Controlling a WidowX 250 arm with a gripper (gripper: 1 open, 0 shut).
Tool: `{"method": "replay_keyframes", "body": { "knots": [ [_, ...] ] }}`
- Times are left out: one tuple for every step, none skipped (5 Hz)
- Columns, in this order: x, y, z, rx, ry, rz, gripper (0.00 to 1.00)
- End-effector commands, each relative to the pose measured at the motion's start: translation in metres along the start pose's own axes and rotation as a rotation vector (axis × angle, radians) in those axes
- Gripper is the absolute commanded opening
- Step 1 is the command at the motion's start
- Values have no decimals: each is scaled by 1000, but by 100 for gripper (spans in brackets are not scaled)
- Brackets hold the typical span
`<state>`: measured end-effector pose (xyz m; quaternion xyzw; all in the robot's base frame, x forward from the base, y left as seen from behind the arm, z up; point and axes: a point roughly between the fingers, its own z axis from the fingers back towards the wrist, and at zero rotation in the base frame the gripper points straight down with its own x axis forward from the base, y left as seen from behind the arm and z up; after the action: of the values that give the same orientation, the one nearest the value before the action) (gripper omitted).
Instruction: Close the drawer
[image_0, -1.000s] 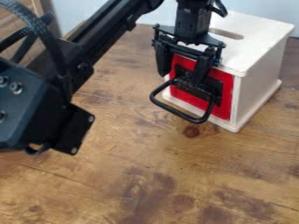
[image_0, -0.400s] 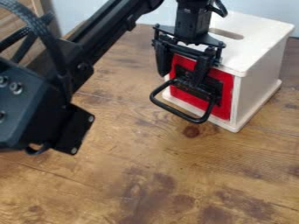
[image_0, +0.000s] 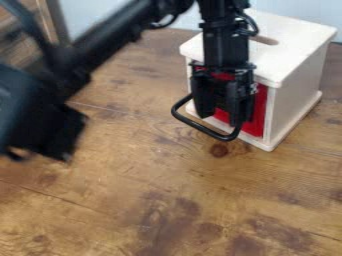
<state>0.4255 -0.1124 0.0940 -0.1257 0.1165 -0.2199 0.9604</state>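
The drawer (image_0: 259, 112) shows its red front on the near side of a light wooden box (image_0: 297, 66). Its black loop handle (image_0: 203, 124) juts out low over the table toward me. My gripper (image_0: 223, 97) hangs steeply downward right in front of the red face, just above the handle. Its dark fingers (image_0: 201, 98) stand apart with red showing between them, so it is open and holds nothing. The gripper hides much of the drawer front. How far the drawer sticks out of the box I cannot tell.
The box sits on a brown wooden table (image_0: 147, 205) with a dark knot (image_0: 218, 151) just in front of the handle. My black arm (image_0: 67, 75) crosses the left of the view, blurred. A slot (image_0: 271, 41) cuts the box top.
The gripper has sunk lower in front of the red face and rolled, so its fingers now hang narrower and closer to the handle. The arm is blurred from moving. The drawer has not shifted.
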Motion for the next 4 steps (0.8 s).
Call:
{"method": "replay_keyframes", "body": {
  "knots": [
    [-13,2,45,8,-120,89,100],
    [-5,8,46,12,-94,69,100],
    [10,9,54,14,-70,16,100],
    [17,10,63,19,-67,-21,100]
  ]
}}
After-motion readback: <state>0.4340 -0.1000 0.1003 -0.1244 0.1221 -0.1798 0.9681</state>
